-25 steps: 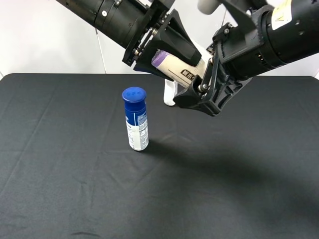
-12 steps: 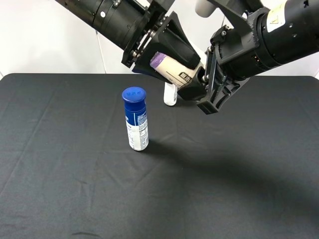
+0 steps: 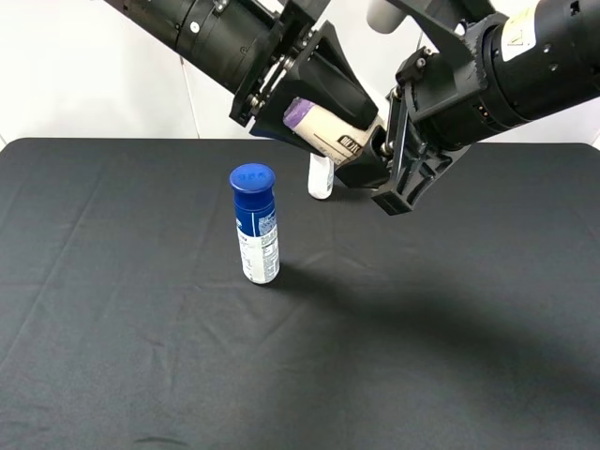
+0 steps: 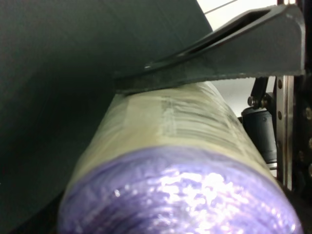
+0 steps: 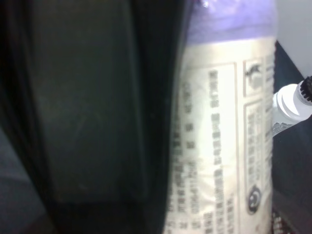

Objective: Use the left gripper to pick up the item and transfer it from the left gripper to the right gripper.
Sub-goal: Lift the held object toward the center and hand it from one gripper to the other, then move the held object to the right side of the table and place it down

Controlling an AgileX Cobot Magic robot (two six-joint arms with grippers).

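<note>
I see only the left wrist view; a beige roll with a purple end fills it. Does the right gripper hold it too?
Observer: Yes. The high view shows the right gripper shut on the far end of the roll.
Operator: What is on the table?
Observer: A blue-capped can stands upright on the black table, left of the held roll in that view.
Operator: Anything else?
Observer: A white bottle behind the roll, partly hidden; the right wrist view shows its black cap.

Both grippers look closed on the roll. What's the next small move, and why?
Probably open the left gripper: the right gripper is also shut on the item, held in midair above the table, so the right one can likely carry it alone.
</note>
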